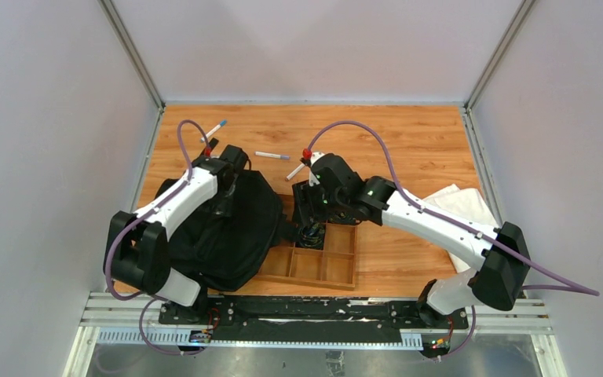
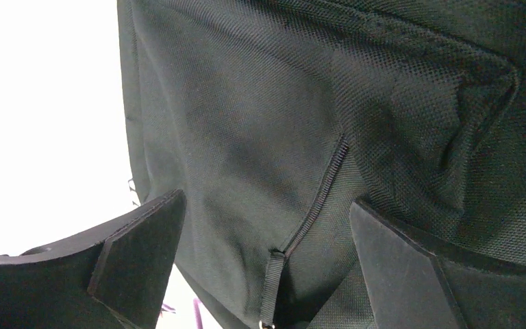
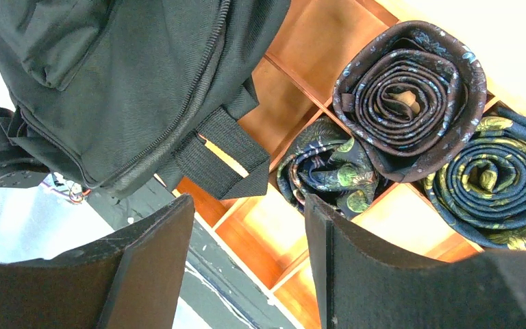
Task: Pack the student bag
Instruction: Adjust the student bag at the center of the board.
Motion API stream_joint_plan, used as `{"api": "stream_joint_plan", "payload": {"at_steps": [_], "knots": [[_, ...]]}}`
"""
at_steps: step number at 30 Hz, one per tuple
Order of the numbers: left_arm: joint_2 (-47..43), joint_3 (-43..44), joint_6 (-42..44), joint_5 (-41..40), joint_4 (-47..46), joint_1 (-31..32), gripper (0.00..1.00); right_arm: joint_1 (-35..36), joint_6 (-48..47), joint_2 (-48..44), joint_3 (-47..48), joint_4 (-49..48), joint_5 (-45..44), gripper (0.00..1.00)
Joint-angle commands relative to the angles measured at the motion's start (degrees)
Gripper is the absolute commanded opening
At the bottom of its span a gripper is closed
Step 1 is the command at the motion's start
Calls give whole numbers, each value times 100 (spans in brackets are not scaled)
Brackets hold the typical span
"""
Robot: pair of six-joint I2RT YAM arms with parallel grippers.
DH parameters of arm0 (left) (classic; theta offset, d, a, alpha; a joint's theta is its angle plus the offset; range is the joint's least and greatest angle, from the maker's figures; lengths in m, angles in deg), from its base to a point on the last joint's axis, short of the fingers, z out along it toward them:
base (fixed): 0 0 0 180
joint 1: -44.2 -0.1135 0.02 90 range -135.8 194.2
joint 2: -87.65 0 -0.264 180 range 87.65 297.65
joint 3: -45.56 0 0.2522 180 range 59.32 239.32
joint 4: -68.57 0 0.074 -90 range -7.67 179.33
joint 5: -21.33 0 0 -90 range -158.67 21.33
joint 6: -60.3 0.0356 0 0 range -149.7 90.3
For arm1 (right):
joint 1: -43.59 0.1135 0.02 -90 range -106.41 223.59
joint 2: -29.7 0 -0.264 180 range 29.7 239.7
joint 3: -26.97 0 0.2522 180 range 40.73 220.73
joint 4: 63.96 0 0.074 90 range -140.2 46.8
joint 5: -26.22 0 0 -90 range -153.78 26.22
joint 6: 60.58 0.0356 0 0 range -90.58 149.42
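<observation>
Student bag (image 3: pixel 109 82) overlaps wooden tray (image 3: pixel 315 41) holding rolled ties (image 3: pixel 411 96)

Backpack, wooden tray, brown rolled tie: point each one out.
backpack (image 1: pixel 232 232), top view, middle of fabric.
wooden tray (image 1: pixel 338 267), top view, bare compartment floor.
brown rolled tie (image 3: pixel 408 96), right wrist view, coiled centre.

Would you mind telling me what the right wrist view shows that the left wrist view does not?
Only the right wrist view: a wooden compartment tray holding three rolled patterned neckties, one maroon-brown, one dark floral, one navy with yellow-green leaves, and a black webbing loop.
Only the left wrist view: a webbing pull tab at the end of a short zip.
Both: the large floppy black fabric backpack, framed by an open gripper, the right gripper in one and the left gripper in the other.
</observation>
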Motion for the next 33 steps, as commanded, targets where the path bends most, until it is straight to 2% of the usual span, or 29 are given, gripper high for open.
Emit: {"api": "stream_joint_plan", "payload": {"at_steps": [1, 7, 11, 14, 18, 27, 30, 33], "knots": [[306, -368, -569, 287, -467, 3, 100, -65, 46, -87, -105, -22, -1, 64], [89, -376, -566, 590, -679, 3, 98, -63, -15, -37, -10, -77, 22, 65], [-65, -393, -568, 839, -784, 3, 81, -61, 57, 124, 221, -338, 359, 66], [-182, -394, -563, 842, -777, 3, 75, -58, 243, 311, 275, -579, 806, 74], [-349, -382, -537, 920, -775, 3, 74, -61, 670, 567, -15, -1345, 1582, 81], [-503, -345, -492, 1059, -767, 3, 77, -45, 1233, 1817, 214, -1916, 2175, 80], [-514, -345, -461, 1056, -767, 3, 77, -43, 1396, 2169, 377, -2073, 2368, 76], [-508, -363, -450, 1045, -776, 3, 78, -31, 1486, 2326, 506, -2277, 2438, 47]]}}
